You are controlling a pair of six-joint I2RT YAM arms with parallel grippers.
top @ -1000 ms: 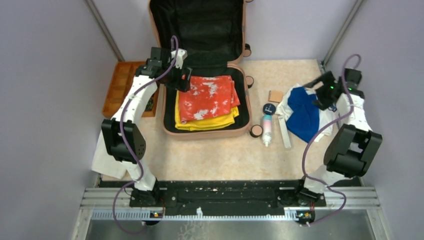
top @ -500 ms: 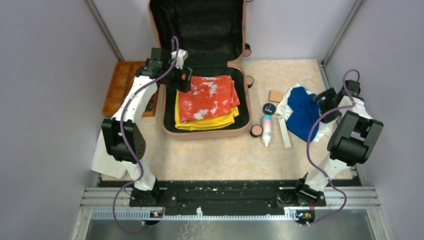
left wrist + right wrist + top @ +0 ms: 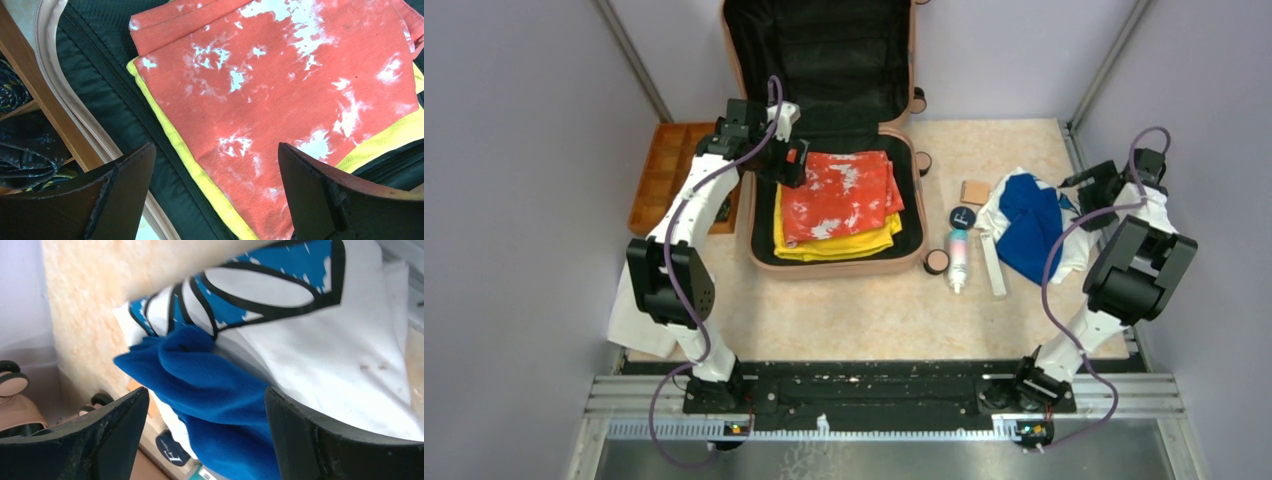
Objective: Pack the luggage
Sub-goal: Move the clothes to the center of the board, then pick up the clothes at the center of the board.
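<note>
Presently the left gripper (image 3: 215, 165) hangs with its jaws spread wide and nothing between them, over the far-left corner of the red-and-white cloth (image 3: 839, 195). That cloth lies folded on a yellow cloth (image 3: 834, 245), and both rest in the base of the luggage (image 3: 839, 267), directly beneath this gripper. The right gripper (image 3: 205, 405) also stands open and holds nothing. It is poised at the right edge of the table, just beside a blue garment (image 3: 215, 390) that is crumpled on a white printed garment (image 3: 350, 365). The luggage lies well apart from this gripper, across the table to its left, with the lid propped upright against the back wall and its black lining exposed. Between the luggage and the garments lie a bottle (image 3: 959, 258), a round black item (image 3: 963, 217), a round peach item (image 3: 937, 262), a small tan square (image 3: 975, 192) and a white strip (image 3: 995, 265), all outside the case. An orange tray (image 3: 664, 170) stands just left of the luggage, and a white cloth (image 3: 639, 320) lies near the left arm. By this showing, packing is partly done: two folded cloths are stowed, while the garments and small items are not yet packed and the lid is not yet shut.
</note>
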